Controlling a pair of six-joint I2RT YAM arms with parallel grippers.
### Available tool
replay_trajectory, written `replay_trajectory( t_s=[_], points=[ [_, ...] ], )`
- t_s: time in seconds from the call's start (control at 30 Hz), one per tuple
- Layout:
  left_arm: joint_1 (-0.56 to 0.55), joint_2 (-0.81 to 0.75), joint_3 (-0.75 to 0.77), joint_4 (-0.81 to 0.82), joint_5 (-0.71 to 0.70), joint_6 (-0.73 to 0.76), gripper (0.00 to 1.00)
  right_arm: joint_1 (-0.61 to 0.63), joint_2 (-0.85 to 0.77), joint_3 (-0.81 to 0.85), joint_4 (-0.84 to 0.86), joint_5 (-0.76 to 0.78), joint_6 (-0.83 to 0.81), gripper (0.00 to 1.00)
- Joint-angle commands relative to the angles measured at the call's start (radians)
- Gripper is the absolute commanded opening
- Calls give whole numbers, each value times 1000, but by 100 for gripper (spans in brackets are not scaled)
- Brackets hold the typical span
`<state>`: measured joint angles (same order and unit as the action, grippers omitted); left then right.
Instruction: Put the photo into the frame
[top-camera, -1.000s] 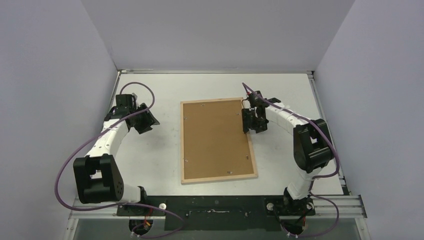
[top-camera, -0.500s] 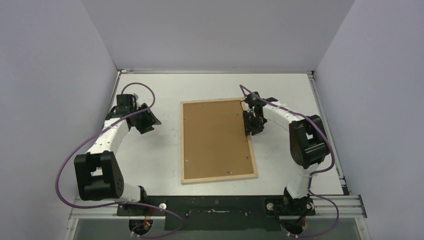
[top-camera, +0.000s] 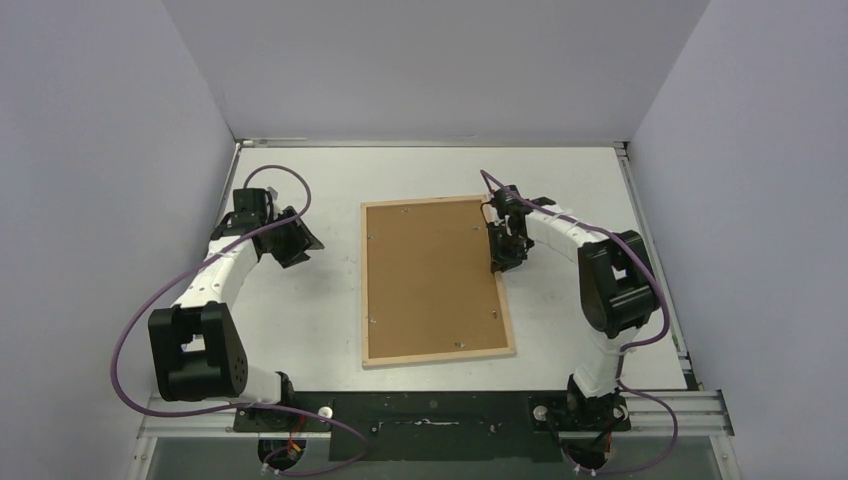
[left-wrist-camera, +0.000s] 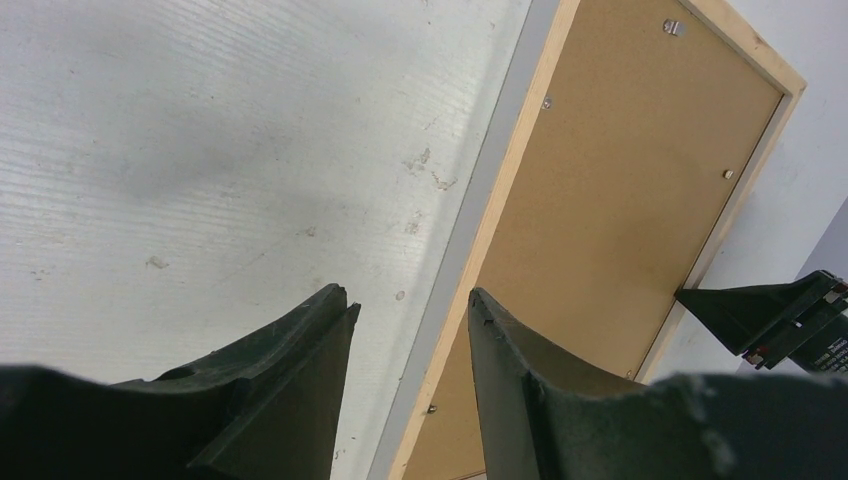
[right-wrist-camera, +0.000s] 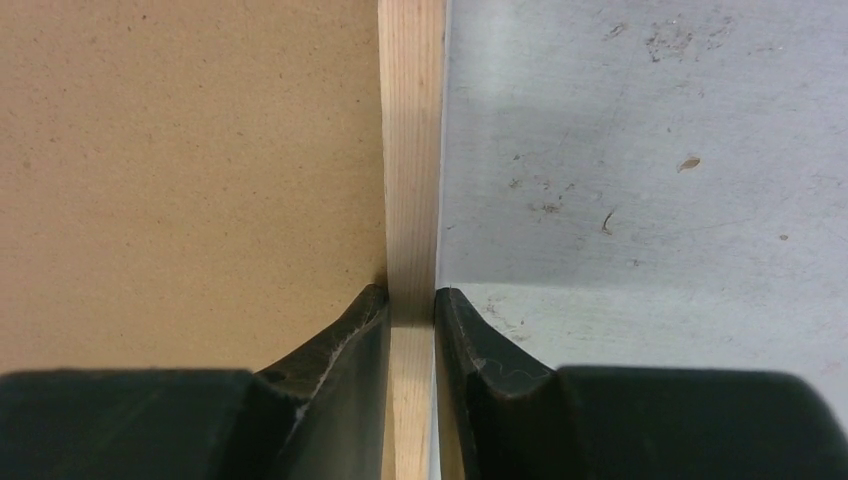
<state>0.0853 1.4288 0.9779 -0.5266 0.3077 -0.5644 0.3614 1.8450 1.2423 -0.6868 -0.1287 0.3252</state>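
The frame (top-camera: 440, 357) lies face down in the middle of the table, its pale wood back up. A brown backing board (top-camera: 430, 275) fills it. The photo is hidden. My right gripper (top-camera: 498, 262) stands over the frame's right rail (right-wrist-camera: 411, 150) and is shut on it, one finger on the board side and one on the table side. My left gripper (top-camera: 303, 240) hovers open over bare table to the left of the frame. In the left wrist view it (left-wrist-camera: 408, 298) holds nothing and looks along the frame's left rail (left-wrist-camera: 510, 170).
The white table (top-camera: 300, 320) is walled in by grey panels at the back and both sides. Small metal tabs (left-wrist-camera: 672, 27) sit along the backing board's edges. The right arm's black fingers (left-wrist-camera: 780, 320) show at the far side of the frame.
My right gripper has lowered slightly onto the frame's right rail and closed on it. The left arm and the frame have not moved.
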Motion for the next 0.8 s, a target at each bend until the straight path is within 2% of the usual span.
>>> replay_trajectory(
  t_s=[0.0,0.07,0.37,0.77],
  points=[
    [7,-19,15,21,13,10,44,-4,-36,-32,33,67,48,6],
    [7,-17,18,20,14,14,44,-4,-63,-54,69,85,89,0],
    [7,-24,-17,14,49,6,44,-7,-229,-191,287,206,399,0],
    [-7,-53,-75,-4,109,-9,45,18,-363,-334,325,389,840,0]
  ],
)
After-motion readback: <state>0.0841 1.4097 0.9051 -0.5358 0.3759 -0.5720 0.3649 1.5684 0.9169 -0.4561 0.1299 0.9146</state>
